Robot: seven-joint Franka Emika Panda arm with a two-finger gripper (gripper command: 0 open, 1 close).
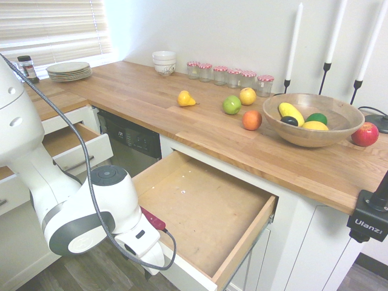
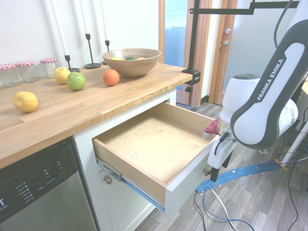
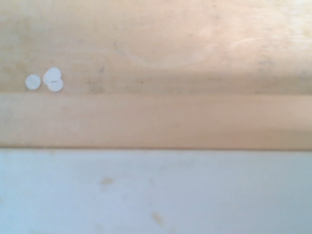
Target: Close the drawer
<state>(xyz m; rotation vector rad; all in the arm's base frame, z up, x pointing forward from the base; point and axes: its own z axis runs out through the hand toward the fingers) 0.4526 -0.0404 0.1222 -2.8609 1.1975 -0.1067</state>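
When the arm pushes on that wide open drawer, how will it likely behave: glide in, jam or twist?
The drawer rides on metal slide rails, so it probably glides straight. It holds nothing visible, so it is likely light. It is wide, so an off-centre push might skew it slightly.
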